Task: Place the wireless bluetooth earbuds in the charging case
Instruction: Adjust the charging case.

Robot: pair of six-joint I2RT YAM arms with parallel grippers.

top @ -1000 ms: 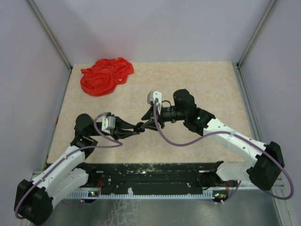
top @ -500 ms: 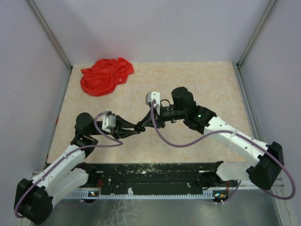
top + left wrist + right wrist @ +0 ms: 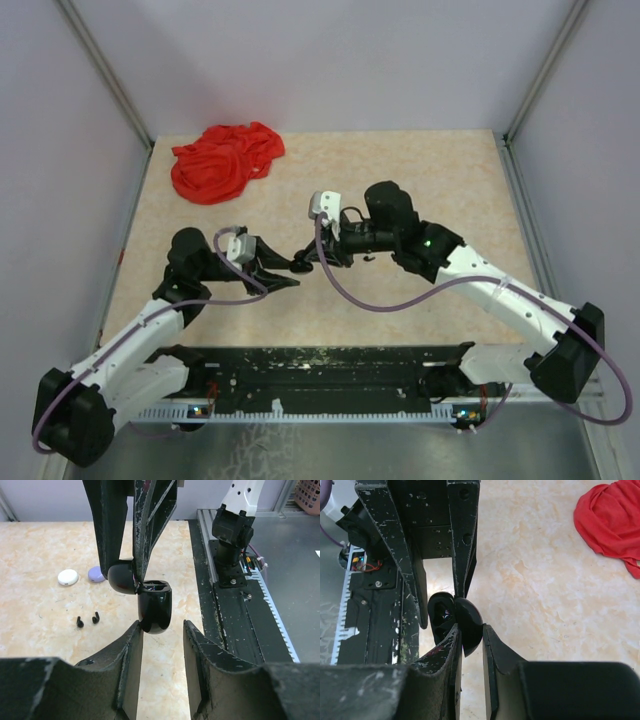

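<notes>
A black charging case hangs open above the table in the left wrist view, its lid (image 3: 121, 577) beside its body (image 3: 155, 605). My right gripper (image 3: 470, 628) is shut on the case lid (image 3: 468, 622) and holds the case up; it also shows in the top view (image 3: 306, 262). My left gripper (image 3: 161, 626) is open, and the bottom of the case body sits just at its fingertips, wider apart than the case. In the top view the left gripper (image 3: 287, 271) stands just left of the right one. Two tiny black earbuds (image 3: 87, 620) lie on the table.
A white round case (image 3: 67, 576) and a lavender round case (image 3: 96, 573) lie on the table beyond the earbuds. A red cloth (image 3: 225, 160) is heaped at the far left. The black base rail (image 3: 320, 370) runs along the near edge.
My left gripper has opened and let go of the case, and the left arm has barely moved. The right gripper still holds the case and has shifted slightly left.
</notes>
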